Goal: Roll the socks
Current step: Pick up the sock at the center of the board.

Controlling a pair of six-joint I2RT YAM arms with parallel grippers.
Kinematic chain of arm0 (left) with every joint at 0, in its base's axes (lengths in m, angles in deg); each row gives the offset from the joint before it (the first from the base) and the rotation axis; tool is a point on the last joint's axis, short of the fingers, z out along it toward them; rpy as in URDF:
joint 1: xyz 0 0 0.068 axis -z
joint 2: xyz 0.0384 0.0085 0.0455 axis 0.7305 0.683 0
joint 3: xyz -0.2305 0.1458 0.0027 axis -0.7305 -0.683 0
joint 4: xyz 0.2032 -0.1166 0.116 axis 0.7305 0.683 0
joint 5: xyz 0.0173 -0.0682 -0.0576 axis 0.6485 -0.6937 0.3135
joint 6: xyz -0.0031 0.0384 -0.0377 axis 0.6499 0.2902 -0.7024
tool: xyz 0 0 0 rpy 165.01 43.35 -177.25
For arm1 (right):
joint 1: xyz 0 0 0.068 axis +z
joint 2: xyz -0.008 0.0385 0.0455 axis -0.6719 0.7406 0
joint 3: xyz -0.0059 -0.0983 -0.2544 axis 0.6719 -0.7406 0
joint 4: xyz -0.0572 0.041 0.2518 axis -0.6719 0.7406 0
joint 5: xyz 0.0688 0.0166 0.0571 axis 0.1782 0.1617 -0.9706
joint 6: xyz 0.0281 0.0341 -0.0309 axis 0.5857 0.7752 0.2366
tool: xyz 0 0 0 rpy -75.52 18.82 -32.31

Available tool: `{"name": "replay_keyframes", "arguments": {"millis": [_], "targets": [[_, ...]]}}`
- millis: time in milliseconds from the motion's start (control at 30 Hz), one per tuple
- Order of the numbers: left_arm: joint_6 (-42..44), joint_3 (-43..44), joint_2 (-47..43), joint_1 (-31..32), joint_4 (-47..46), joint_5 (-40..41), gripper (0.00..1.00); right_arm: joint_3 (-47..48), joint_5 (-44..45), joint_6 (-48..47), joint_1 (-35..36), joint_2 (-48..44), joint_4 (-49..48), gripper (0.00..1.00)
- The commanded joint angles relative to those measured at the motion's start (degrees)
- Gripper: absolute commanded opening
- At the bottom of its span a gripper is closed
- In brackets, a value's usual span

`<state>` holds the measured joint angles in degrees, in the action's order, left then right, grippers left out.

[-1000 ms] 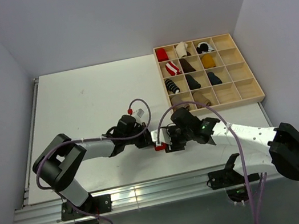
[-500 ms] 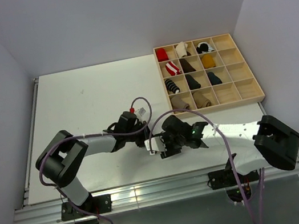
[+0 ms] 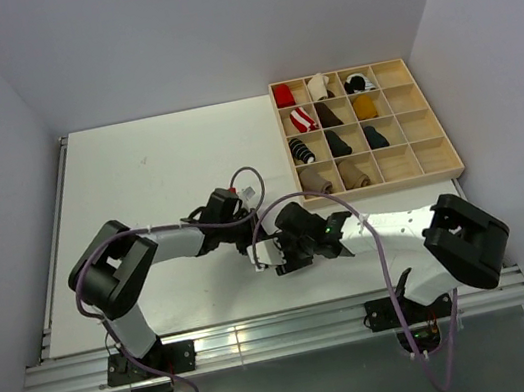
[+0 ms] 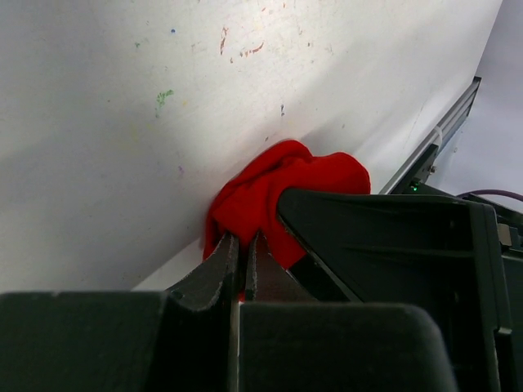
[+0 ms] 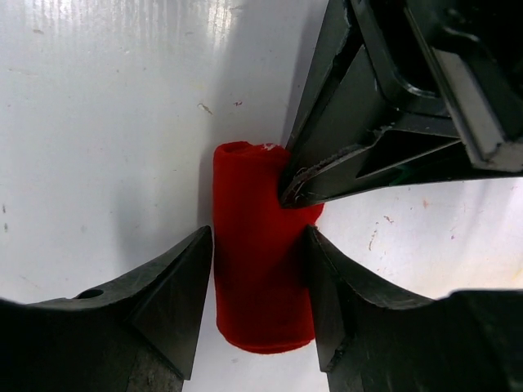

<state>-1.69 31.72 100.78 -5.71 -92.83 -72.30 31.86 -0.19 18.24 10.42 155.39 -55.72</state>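
The red sock (image 5: pixel 260 278) lies as a short roll on the white table (image 5: pixel 98 122). My right gripper (image 5: pixel 260 237) straddles it, with one jaw against each side. My left gripper (image 4: pixel 243 238) is shut, pinching the bunched red sock (image 4: pixel 282 184) at its edge; its fingertips (image 5: pixel 298 189) show in the right wrist view at the roll's upper right. In the top view both grippers, left (image 3: pixel 257 235) and right (image 3: pixel 271 255), meet near the table's front middle and hide the sock. A tan-brown sock (image 3: pixel 355 174) lies in the tray's front row.
A wooden compartment tray (image 3: pixel 435 140) stands at the back right, holding red, striped, black, mustard and tan sock bundles. The table's front edge and metal rail (image 3: pixel 266 332) are just in front of the grippers. Purple cables (image 3: pixel 245 184) loop above both wrists.
Of the two grippers, only the right has shifted a little left along the table's front. The red sock, visible between them a second ago in the top view, is now covered by the grippers.
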Motion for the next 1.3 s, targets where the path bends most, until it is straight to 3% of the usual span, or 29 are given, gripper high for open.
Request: {"name": "replay_keyframes", "arguments": {"millis": [0, 400, 600, 767, 900, 1000, 1133, 1267], "targets": [[2.5, -1.0, 3.2, 0.1, 10.0, -0.9, 0.00, 0.8, 0.7, -0.3, 0.5, 2.4, 2.2, 0.56], [3.4, 2.5, 5.4, -2.0, 13.6, -6.5, 0.00, 1.8, 2.9, -0.4, 0.6, 7.4, 1.2, 0.45], [3.5, 3.5, 4.8, -2.8, 14.1, -8.4, 0.01, 4.6, 2.9, 0.4, 0.4, 10.3, 4.3, 0.22], [3.8, 4.9, 3.4, -3.9, 14.7, -9.4, 0.12, 7.1, 2.3, 1.9, 0.1, 12.0, 6.5, 0.00], [3.6, 4.8, 0.3, -5.4, 13.4, -9.6, 0.28, 8.1, 2.0, 3.0, -0.7, 12.7, 8.2, 0.00], [3.0, 4.1, -1.9, -6.8, 12.0, -9.3, 0.34, 8.9, 0.5, 4.0, -1.4, 12.0, 9.7, 0.00], [1.5, 2.1, -6.1, -9.2, 8.8, -9.7, 0.35, 11.3, -1.6, 5.8, -3.0, 11.2, 12.0, 0.00], [2.3, 3.5, -10.6, -11.5, 11.4, -8.3, 0.38, 14.1, -4.5, 7.3, -5.5, 10.5, 14.5, 0.00]]}}
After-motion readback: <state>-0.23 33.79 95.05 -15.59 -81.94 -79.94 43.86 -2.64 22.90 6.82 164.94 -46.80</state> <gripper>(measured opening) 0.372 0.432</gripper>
